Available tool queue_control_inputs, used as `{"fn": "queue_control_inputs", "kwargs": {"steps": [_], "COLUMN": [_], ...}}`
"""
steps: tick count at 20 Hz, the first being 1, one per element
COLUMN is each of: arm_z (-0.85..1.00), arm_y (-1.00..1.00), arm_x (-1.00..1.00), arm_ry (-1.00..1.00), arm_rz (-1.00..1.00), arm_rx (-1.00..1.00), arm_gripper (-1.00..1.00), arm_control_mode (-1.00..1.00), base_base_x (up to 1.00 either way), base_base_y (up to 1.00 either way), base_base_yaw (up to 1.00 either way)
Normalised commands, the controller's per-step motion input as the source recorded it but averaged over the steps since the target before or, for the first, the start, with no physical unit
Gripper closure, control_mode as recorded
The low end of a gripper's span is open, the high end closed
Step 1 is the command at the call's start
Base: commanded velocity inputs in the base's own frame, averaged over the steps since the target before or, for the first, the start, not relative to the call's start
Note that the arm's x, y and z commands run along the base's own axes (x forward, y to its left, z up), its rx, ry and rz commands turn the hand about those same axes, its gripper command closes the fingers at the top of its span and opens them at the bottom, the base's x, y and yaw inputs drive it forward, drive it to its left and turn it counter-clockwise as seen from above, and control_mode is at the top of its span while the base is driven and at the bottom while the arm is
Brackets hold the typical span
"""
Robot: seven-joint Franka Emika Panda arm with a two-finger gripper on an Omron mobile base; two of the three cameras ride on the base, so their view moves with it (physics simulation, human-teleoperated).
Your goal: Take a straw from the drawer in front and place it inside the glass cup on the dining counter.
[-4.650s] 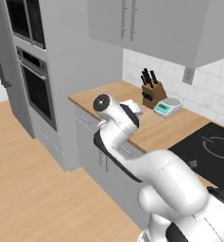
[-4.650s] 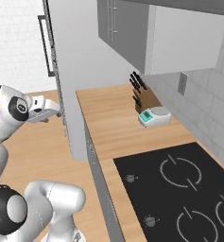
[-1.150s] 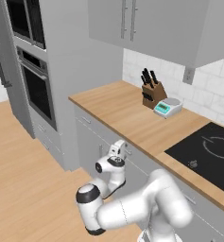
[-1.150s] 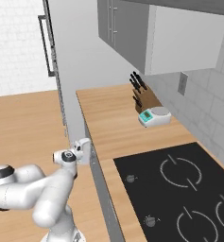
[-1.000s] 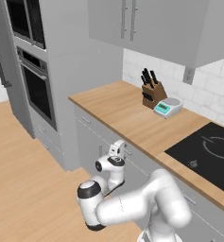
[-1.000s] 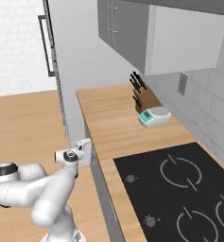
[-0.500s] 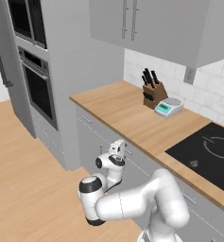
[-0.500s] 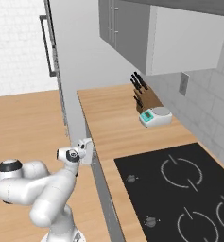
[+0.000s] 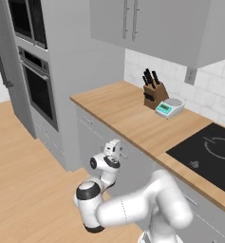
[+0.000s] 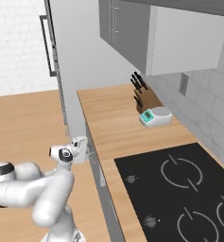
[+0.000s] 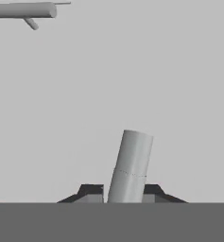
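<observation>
My gripper point(image 9: 117, 146) point(image 10: 86, 150) is pressed up to the light grey drawer front point(image 9: 131, 163) under the wall worktop. In the hand view its two dark fingertips point(image 11: 90, 191) sit tight on either side of the drawer's round metal bar handle point(image 11: 131, 160), so the gripper point(image 11: 122, 192) is shut on it. The drawer is slightly out from the cabinet, and the straw is hidden inside it. The glass cup and the dining counter are out of view.
On the wood worktop point(image 9: 128, 111) stand a knife block point(image 9: 154, 92) and a small scale point(image 9: 169, 107), with the black hob point(image 9: 211, 152) to the right. An oven tower point(image 9: 35, 80) rises to the left. Another bar handle point(image 11: 23, 10) shows nearby. Wood floor point(image 9: 28, 190) lies behind the arm.
The arm has swung down from worktop height to the drawer front. Over the last second the hand has edged slightly back from the cabinet, drawing the handle with it.
</observation>
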Motion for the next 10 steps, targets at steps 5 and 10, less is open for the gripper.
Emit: {"fn": "queue_control_inputs", "kwargs": {"steps": [5,10], "arm_z": [0.00,0.00], "arm_y": [0.73,0.99], "arm_x": [-0.62,-0.63], "arm_ry": [0.00,0.01], "arm_rz": [0.00,0.00], "arm_rx": [0.00,0.00], "arm_gripper": [1.00,1.00], "arm_control_mode": [-1.00,-1.00], "base_base_x": [0.00,0.00], "base_base_y": [0.00,0.00], "base_base_yaw": [0.00,0.00]}}
